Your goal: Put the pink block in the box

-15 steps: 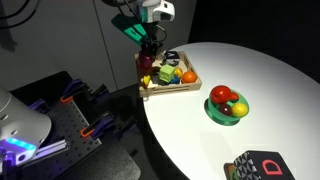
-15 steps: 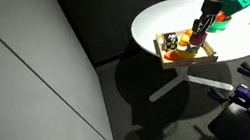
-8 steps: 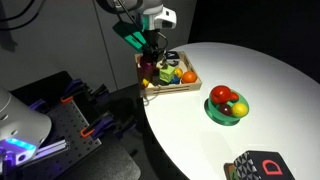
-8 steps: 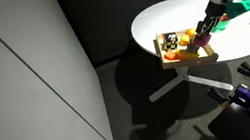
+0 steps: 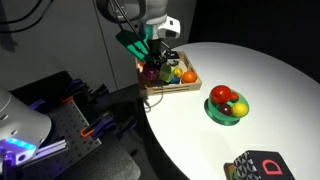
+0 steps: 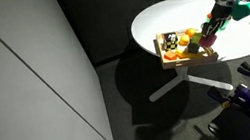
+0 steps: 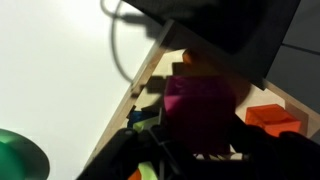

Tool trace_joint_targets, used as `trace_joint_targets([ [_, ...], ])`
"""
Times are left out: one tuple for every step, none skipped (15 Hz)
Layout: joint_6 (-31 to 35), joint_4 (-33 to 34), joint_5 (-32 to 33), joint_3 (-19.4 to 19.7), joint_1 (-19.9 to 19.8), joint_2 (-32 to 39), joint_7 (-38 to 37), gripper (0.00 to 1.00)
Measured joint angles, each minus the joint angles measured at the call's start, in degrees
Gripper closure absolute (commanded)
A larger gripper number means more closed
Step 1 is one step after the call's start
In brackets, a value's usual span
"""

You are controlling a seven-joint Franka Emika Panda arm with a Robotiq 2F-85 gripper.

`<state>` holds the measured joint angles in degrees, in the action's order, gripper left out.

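- Wrist view has the pink block [image 7: 200, 105] filling the middle of the picture, clamped between the dark fingers of the gripper [image 5: 156, 68]. The jaws are closed on it.
- In both exterior views the held block hangs over the box [image 5: 175, 87], which sits right at the edge of the round white tabletop [image 5: 255, 70]. Whether the block already touches anything inside I cannot tell.
- Judged from this, the carrying is nearly done and the placing step is in hand. What remains is to release the block inside the walls.
- The next move calls for a short, straight descent onto a free patch of the box floor. The jaws should then open and the arm lift clear without dragging the block out.
- The box is crowded. An orange round piece [image 5: 188, 76] and a yellow-green piece [image 5: 165, 78] lie in it, and an orange block [image 7: 272, 118] lies just beside the pink one. These could be knocked, or could leave the block perched on top.
- Well apart, towards the middle of the tabletop, stands a green bowl [image 5: 210, 109] of red and yellow fruit.
- A dark block with a red letter D [image 5: 258, 165] lies near the opposite edge. Neither is in the way.
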<state>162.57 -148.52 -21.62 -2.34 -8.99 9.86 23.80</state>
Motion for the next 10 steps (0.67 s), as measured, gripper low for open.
trace_joint_targets([
  [0.9, -0.02, 0.0, 0.0, -0.01, 0.46, 0.11, 0.69],
  [1.8, -0.02, 0.0, -0.01, -0.01, 0.97, 0.15, 0.69],
  [2.58, -0.02, 0.0, -0.06, -0.01, 1.49, 0.17, 0.69],
  [3.25, -0.02, 0.0, -0.14, -0.01, 2.04, 0.19, 0.69],
  [3.89, -0.02, 0.0, -0.22, -0.01, 2.56, 0.22, 0.69],
  [4.47, -0.02, 0.0, -0.35, -0.01, 3.03, 0.25, 0.69],
  [4.95, -0.02, 0.0, -0.5, -0.01, 3.47, 0.27, 0.69],
  [5.31, -0.02, 0.0, -0.67, -0.01, 3.85, 0.28, 0.69],
  [5.66, -0.02, 0.0, -0.82, -0.01, 4.2, 0.3, 0.69],
  [5.99, -0.01, 0.0, -0.94, -0.01, 4.47, 0.32, 0.43],
])
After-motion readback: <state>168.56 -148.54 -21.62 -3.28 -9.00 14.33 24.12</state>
